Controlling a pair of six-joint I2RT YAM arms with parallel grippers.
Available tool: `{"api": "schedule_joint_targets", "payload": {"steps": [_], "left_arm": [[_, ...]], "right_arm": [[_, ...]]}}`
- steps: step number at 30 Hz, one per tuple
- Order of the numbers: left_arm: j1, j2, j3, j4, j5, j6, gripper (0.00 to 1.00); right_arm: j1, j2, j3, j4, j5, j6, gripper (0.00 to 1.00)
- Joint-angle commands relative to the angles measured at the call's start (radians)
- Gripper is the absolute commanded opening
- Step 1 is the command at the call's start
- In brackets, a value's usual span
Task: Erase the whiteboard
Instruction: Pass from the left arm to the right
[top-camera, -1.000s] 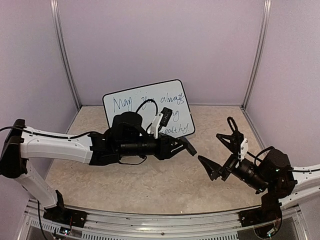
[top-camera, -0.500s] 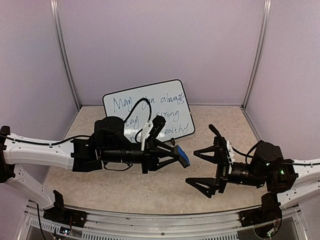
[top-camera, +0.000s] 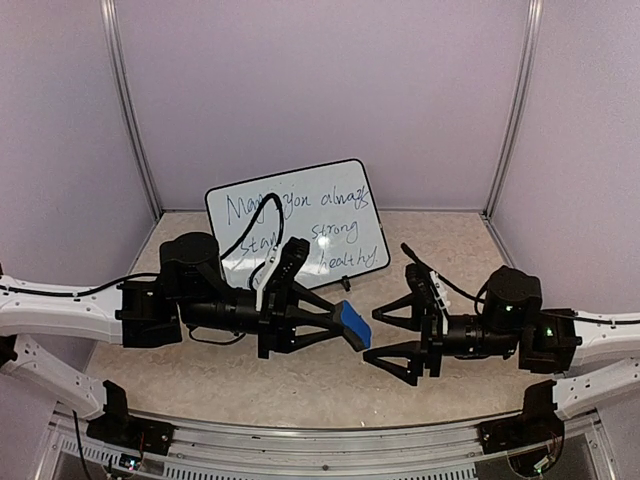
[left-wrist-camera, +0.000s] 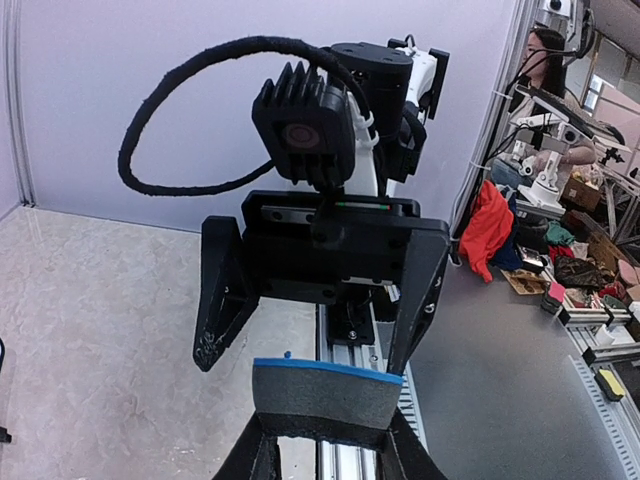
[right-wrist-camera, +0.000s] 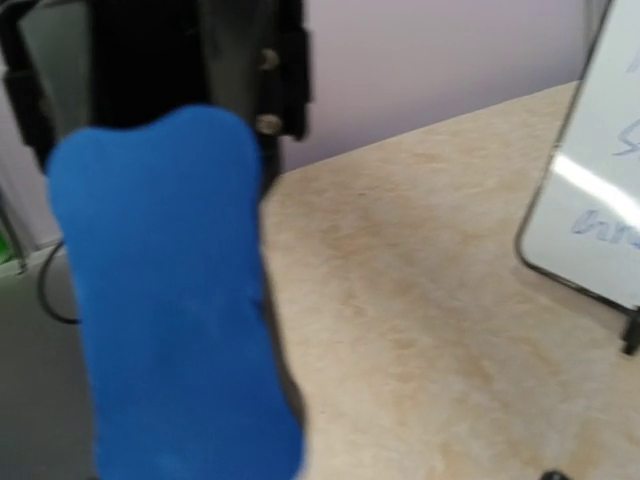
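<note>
Left gripper (top-camera: 344, 322) clamping blue eraser (top-camera: 357, 329), right gripper (top-camera: 372, 337) agape (whiteboard (top-camera: 342, 212) behind)

whiteboard (top-camera: 335, 205): 1 | eraser (top-camera: 352, 325): 1 | arms: 2 (left arm (top-camera: 60, 305), right arm (top-camera: 600, 332))

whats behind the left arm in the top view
The whiteboard, standing with dark handwriting. The left arm and its cable cover its lower left, so some words there are hidden.
</note>
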Motion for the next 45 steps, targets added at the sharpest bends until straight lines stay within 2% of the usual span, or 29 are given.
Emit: {"api": "schedule_joint_targets", "payload": {"steps": [1,6,17,23,34,45], "left_arm": [[-0.006,0.001,-0.002,-0.004,0.019,0.023,0.26],[-0.008,0.007,-0.003,-0.012,-0.003,0.02,0.27],[-0.01,0.026,-0.004,-0.01,0.004,0.021,0.27],[-0.01,0.028,-0.009,-0.003,0.009,0.019,0.27],[-0.011,0.024,-0.018,0.001,0.01,0.013,0.27],[-0.013,0.018,-0.019,0.009,0.015,0.009,0.27]], "right_arm": [[-0.006,0.035,0.054,0.048,-0.084,0.003,0.89],[-0.006,0.057,0.076,0.066,-0.124,-0.021,0.87],[-0.006,0.078,0.085,0.093,-0.106,-0.052,0.76],[-0.006,0.1,0.085,0.104,-0.131,-0.052,0.67],[-0.006,0.062,0.056,0.135,-0.132,-0.045,0.57],[-0.006,0.083,0.054,0.13,-0.13,-0.045,0.53]]}}
